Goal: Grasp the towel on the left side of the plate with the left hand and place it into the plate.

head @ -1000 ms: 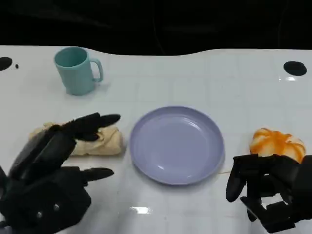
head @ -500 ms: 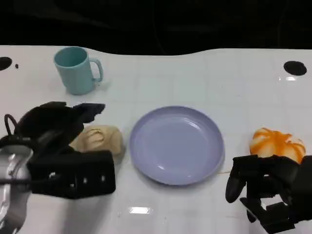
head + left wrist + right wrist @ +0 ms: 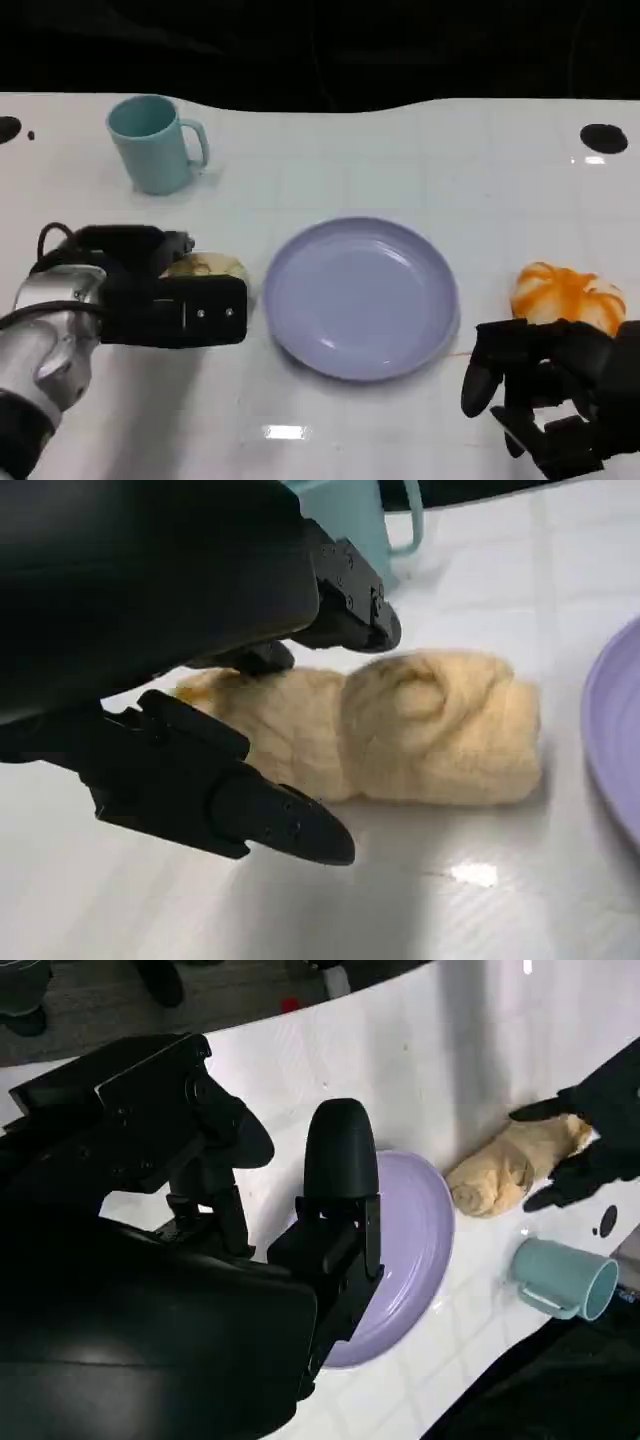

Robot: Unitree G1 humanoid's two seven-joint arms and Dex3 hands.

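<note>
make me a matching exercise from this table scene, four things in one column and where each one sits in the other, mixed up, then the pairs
Things:
1. towel
2. cup
3. plate
4. orange thing

Places:
A. far left of the table, behind the left hand
B. middle of the table, with nothing on it
C. just left of the plate, between the left hand's fingers
D. right side, just beyond the right hand

Pairs: 1-C, 2-A, 3-B, 4-D
</note>
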